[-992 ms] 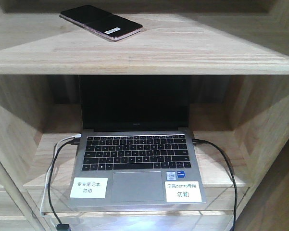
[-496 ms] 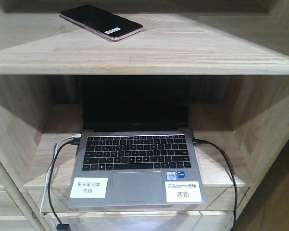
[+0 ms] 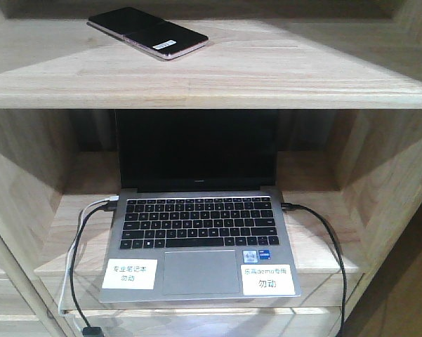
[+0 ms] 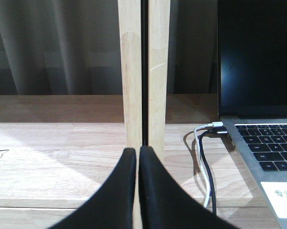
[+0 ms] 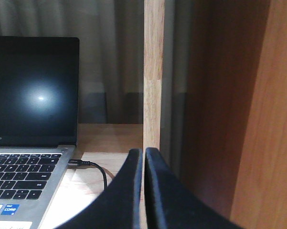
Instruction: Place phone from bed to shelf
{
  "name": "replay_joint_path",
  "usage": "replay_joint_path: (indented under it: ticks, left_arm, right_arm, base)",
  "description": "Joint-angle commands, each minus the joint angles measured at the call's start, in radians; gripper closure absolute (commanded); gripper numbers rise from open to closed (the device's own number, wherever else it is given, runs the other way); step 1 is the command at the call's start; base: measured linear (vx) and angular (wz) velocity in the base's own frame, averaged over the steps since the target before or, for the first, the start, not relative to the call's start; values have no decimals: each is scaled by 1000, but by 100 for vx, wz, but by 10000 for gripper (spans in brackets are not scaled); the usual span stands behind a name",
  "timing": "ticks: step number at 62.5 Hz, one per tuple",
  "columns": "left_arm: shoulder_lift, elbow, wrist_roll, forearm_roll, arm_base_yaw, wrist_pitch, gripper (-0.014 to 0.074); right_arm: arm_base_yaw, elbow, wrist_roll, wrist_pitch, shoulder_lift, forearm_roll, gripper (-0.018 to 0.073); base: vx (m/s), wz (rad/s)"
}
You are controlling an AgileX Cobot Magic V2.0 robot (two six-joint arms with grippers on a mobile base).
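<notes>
phone (image 3: 148,32): flat on shelf (image 3: 267,70), above laptop (image 3: 200,232)
left gripper (image 4: 137,157): jaws together, empty
right gripper (image 5: 143,160): jaws together, empty

You see a glossy black phone (image 3: 147,32) with pinkish metal edge on the shelf (image 3: 281,70) of pale, matt, grained wood. Laptop (image 3: 199,239): matt grey metal, paper-white labels. Gripper fingers (image 4: 155,191) look smooth black plastic.
</notes>
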Motion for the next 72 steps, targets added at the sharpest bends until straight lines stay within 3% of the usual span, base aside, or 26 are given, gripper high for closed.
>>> replay_joint_path:
  ticks: [1, 72]
  left_arm:
    - [-7, 2, -4, -6, 2, -74, 596]
    - [-7, 2, -4, -6, 2, -74, 596]
  right_arm:
    - [-6, 7, 0, -83, -8, -13, 564]
    - [-6, 7, 0, -82, -8, -13, 564]
  base:
    - [0, 0]
    - [0, 0]
